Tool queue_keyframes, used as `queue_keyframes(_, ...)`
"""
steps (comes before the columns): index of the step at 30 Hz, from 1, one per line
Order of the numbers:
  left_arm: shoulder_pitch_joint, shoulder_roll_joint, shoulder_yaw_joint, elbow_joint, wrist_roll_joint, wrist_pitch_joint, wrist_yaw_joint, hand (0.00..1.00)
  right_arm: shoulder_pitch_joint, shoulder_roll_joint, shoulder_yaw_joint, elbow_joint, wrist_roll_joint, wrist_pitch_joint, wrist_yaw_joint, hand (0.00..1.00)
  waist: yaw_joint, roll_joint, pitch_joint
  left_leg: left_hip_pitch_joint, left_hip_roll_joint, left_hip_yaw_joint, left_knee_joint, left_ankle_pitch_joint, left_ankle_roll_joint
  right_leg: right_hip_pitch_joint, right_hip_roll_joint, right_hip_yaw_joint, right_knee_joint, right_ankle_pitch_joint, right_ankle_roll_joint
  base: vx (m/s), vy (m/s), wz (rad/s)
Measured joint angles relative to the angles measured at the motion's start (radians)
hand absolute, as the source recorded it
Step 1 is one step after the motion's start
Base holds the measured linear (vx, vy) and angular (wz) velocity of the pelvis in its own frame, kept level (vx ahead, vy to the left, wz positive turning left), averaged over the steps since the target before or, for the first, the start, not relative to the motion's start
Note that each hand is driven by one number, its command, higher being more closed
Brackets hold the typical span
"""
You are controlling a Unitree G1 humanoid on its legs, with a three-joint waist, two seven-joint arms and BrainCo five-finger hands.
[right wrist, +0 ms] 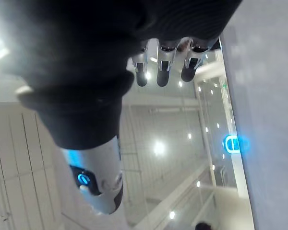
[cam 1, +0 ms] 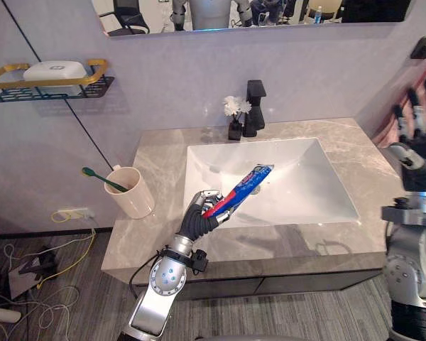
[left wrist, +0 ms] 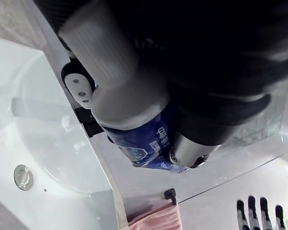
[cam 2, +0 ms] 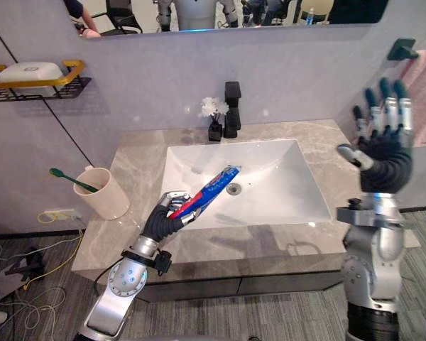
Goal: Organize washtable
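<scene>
One blue-and-red toothpaste tube (cam 1: 245, 186) is gripped at its lower end by the curled fingers of the left hand (cam 1: 202, 213) and slanted up over the left part of the white basin (cam 1: 319, 185). A beige cup (cam 1: 136, 197) with a green toothbrush (cam 1: 101, 178) is set on the countertop (cam 1: 160, 153) left of that hand. The right hand (cam 2: 383, 142) is raised at the counter's right end, fingers spread.

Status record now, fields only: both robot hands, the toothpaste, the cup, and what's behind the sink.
left robot hand: shut on toothpaste tube, at left rim of sink
toothpaste tube: blue and red, tilted, far end over the basin
right robot hand: open, raised, right of counter, holding nothing
cup: beige, on counter left of sink, green toothbrush inside
behind sink: black faucet, small vase of white flowers
</scene>
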Motion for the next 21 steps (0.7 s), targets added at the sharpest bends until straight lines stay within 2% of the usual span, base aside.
queue_keyframes(4, -0.044, 0.000, 0.002, -0.002, -0.001, 0.000, 0.029, 1.00, -0.002, 0.052, 0.080, 0.069, 0.007, 0.028, -0.001, 0.00, 0.013, 0.000, -0.002, 0.000, -0.004, -0.016, 0.002, 0.003, 0.003, 0.006, -0.004, -0.009, 0.000, 0.000, 0.000, -0.03, -0.011, 0.08)
queue_keyframes(10, -0.055, 0.000, -0.012, -0.005, -0.001, 0.000, 0.049, 1.00, -0.001, 0.117, 0.142, 0.120, 0.021, 0.048, 0.000, 0.00, 0.010, 0.000, -0.004, 0.000, -0.014, -0.030, -0.014, 0.024, 0.008, 0.007, -0.013, -0.029, 0.001, 0.000, 0.000, -0.05, -0.010, 0.09)
queue_keyframes(21, -0.059, -0.002, -0.036, -0.047, -0.020, 0.000, 0.070, 1.00, 0.013, 0.187, 0.210, 0.181, 0.052, 0.049, 0.002, 0.00, 0.013, -0.011, -0.014, -0.003, -0.013, -0.042, -0.037, 0.050, 0.005, 0.006, -0.012, -0.050, -0.002, 0.000, -0.001, -0.06, -0.018, 0.04)
